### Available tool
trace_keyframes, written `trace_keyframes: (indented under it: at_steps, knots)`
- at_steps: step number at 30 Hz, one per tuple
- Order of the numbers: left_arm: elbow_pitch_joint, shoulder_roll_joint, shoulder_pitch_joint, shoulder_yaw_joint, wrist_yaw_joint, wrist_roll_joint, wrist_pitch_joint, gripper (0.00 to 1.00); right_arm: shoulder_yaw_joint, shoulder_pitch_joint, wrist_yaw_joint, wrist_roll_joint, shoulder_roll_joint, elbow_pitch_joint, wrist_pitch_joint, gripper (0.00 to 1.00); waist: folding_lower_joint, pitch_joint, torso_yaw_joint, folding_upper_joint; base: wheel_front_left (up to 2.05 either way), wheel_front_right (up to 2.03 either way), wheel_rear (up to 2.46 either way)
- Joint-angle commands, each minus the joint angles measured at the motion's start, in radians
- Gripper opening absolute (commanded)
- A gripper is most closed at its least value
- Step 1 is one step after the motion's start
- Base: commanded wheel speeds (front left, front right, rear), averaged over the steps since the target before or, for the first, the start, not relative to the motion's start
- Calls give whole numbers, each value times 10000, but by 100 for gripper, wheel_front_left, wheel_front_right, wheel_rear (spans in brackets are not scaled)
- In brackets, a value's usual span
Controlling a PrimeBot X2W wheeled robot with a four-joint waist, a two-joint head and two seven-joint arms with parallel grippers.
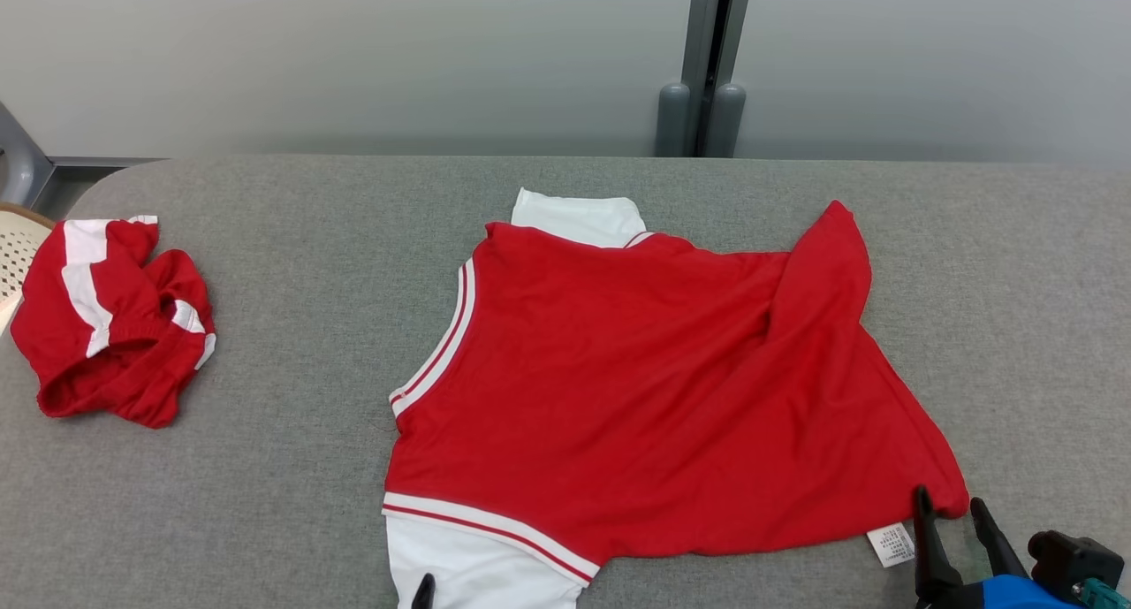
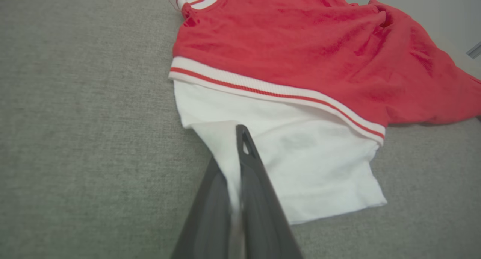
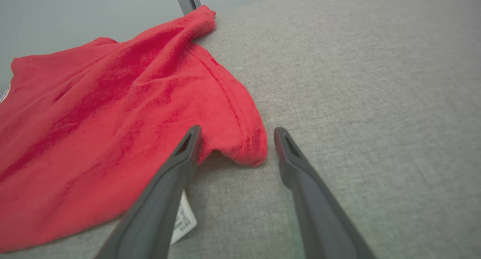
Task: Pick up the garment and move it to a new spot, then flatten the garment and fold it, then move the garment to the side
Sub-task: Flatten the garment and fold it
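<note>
Bottom centre, the left gripper [image 2: 231,150] is clamped on the white sleeve [image 2: 300,168] of the red, white-trimmed knit garment [image 1: 618,370]; lower right, the right gripper [image 1: 950,507] gapes wide around its hem corner, gripping nothing.

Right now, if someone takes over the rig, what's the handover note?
Left gripper: shut on the white sleeve at the garment's near-left end.
Right gripper: open, straddling the red hem corner beside the care label, not gripping.
Things: red garment spread mid-table, its far-right flap turned over; a crumpled red-and-white garment lies at the table's left.
Done: laid out, mostly flat.
Left: smooth the flap, fold, move aside.
</note>
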Motion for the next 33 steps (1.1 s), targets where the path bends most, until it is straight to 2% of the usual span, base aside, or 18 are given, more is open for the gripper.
trace_keyframes:
  at_steps: [1,15,17,18,19,23,26,33]
  knots:
    - [-23,3,-130,-20,52,43,-67,0,12,-44,1,107,-34,119,-33,100,0,0,28,0,0,0,0]
    - [101,-50,-250,-192,107,-76,-165,0,573,-533,1,902,28,743,-30,100,0,-2,15,0,0,0,0]
    - [115,-43,-275,-199,118,-85,-180,0,628,-701,1,1012,31,912,-32,70,0,-4,10,0,0,0,0]
    - [123,-43,-295,-201,126,-88,-188,0,662,-788,1,1035,27,1032,-30,26,0,-2,8,0,0,0,0]
    - [129,-45,-311,-202,133,-94,-186,0,706,-841,1,1016,0,1226,-29,0,0,-3,2,0,0,0,0]
    - [168,-70,-361,-235,128,-157,-226,0,527,-1172,1,1162,-5,1583,-20,0,0,3,-26,0,0,0,0]
    - [125,-92,-395,-197,147,-196,-347,0,558,-1262,1,1017,-42,1379,-20,0,0,-21,-32,0,0,0,0]
    - [-732,-202,-434,63,107,-811,-519,0,605,-395,1,1103,-202,-237,-21,0,0,-179,-15,0,0,0,0]
